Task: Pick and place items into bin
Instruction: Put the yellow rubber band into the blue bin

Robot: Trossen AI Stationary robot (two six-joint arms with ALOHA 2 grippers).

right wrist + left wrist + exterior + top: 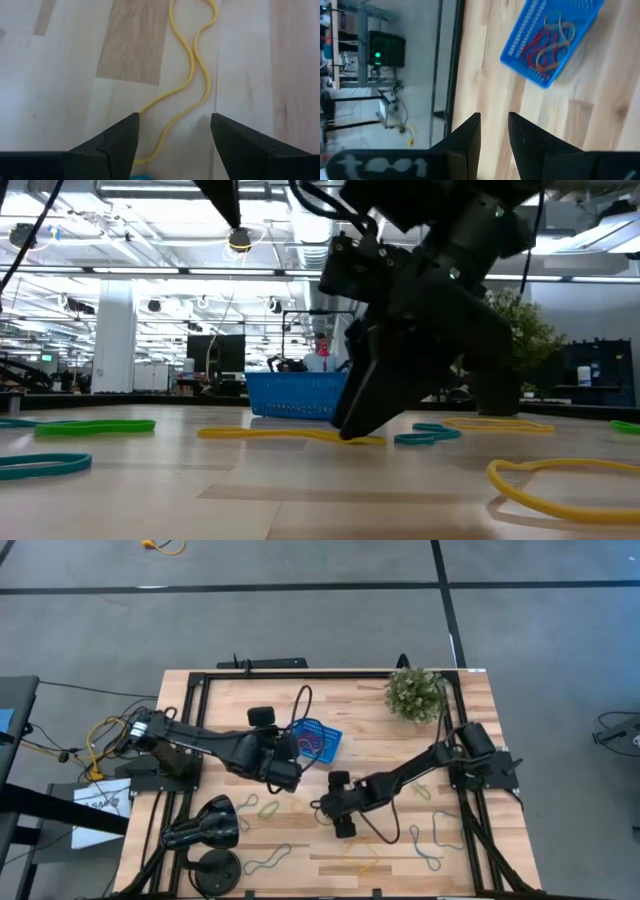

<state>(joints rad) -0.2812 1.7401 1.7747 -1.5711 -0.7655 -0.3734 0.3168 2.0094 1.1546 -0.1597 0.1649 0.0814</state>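
- Right gripper [172,145] is seen low over the table near its centre, fingers spread wide, straddling the near end of a yellow loop [192,75]. Nothing is held yet.
- In the low view the right gripper [352,420] is set tip-down at the yellow loop [290,435]; actual contact with the wood cannot be told.
- Left gripper [494,137] is held beside the bin [520,45], fingers nearly together with a narrow gap, nothing between them.
- Bin [318,740] sits left of centre, toward the far side, left of the plant [415,692]. Red, blue and brownish loops already lie tangled in it.
- Risk: the loop is thin and lies flat, so a closing grip could slide over it or catch one strand only, leaving it dangling and apt to slip on the lift.
- Risk: pressing too low could jam the fingertips into the wood.
- Risk: the left arm is parked right by the bin, so the right arm's carry path may be crowded; the light bin could be knocked.
- Loops look slack and floppy. Green, blue and yellow ones are scattered over the near half of the table [470,870]; much is judged left to do.
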